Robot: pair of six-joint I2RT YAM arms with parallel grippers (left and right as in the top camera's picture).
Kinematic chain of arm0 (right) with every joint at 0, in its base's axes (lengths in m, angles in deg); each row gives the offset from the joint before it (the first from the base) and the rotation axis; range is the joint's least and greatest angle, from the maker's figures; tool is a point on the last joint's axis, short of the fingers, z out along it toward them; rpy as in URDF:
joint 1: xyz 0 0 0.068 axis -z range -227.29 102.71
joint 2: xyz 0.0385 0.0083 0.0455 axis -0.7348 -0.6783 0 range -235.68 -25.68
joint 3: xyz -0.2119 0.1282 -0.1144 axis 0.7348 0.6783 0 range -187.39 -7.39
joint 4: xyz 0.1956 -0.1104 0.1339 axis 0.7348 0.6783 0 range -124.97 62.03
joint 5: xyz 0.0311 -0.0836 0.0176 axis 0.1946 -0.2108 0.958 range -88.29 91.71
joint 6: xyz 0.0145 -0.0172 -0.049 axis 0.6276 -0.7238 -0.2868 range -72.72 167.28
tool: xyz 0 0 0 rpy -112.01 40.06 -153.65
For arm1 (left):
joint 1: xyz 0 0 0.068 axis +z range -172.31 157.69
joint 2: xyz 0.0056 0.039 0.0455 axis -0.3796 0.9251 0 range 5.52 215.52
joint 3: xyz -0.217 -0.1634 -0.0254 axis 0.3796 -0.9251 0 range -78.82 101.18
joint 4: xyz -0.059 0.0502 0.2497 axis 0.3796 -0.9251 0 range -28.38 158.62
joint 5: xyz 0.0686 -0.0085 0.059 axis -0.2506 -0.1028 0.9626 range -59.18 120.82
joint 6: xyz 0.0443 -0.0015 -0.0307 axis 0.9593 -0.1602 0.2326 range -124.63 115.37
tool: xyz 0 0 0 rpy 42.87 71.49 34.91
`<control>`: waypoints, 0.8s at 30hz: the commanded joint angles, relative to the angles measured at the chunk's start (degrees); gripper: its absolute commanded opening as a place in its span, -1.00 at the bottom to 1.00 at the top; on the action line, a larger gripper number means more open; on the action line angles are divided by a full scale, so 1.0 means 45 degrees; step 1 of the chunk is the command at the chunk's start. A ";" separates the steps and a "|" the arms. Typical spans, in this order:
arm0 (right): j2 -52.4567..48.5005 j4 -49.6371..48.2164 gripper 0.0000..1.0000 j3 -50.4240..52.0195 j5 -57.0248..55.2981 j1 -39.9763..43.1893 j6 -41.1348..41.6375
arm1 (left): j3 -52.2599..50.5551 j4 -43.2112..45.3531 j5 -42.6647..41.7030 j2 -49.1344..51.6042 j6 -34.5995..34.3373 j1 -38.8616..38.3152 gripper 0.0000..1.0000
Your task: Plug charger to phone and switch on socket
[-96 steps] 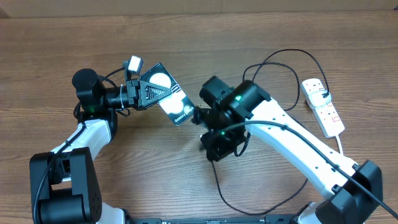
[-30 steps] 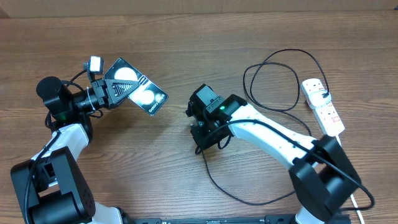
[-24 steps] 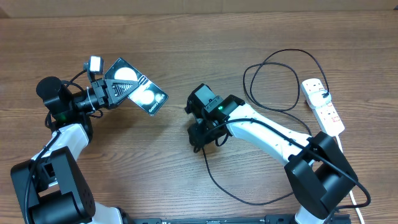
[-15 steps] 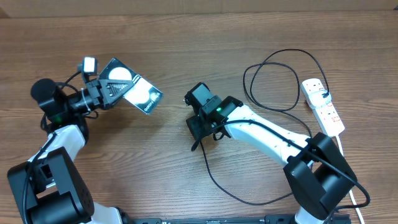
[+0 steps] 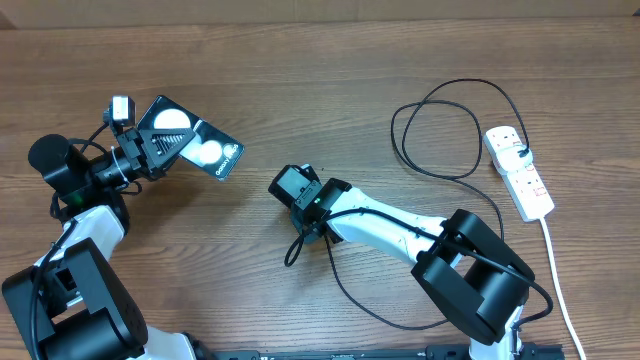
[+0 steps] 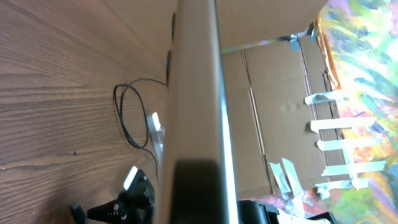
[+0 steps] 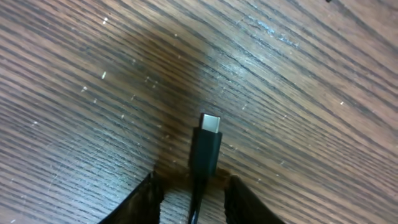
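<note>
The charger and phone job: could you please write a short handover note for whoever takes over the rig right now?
Left gripper: shut on the phone, held raised at the left, glossy face towards the overhead camera.
Right gripper: part open around the charger just behind its connector tip, low over the wood mid-table.
Socket: lies at the right; the charger's far end reaches it. Switch state unreadable.
Done: phone grasped, connector not yet.
Left: bring them together, insert the tip, then switch on the socket.
</note>
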 commanded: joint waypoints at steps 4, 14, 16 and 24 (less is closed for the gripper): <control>-0.0359 0.2676 -0.07 -0.0442 -0.0476 0.0044 0.1967 | 0.0316 0.0053 -0.0257 0.0039 -0.0165 0.0053 -0.92; -0.0364 0.3886 -0.06 -0.0709 0.2341 -0.0049 0.1438 | 0.0316 0.0058 -0.0257 0.0039 -0.0063 0.0053 -0.91; -0.0364 0.3886 -0.15 -0.0665 0.2331 -0.0044 0.1355 | 0.0316 0.0058 -0.0262 0.0039 -0.0063 0.0053 -0.90; -0.0413 0.3031 -0.39 0.0087 0.2327 0.0189 0.1292 | 0.0316 0.0053 -0.0257 0.0039 -0.0073 0.0039 -0.91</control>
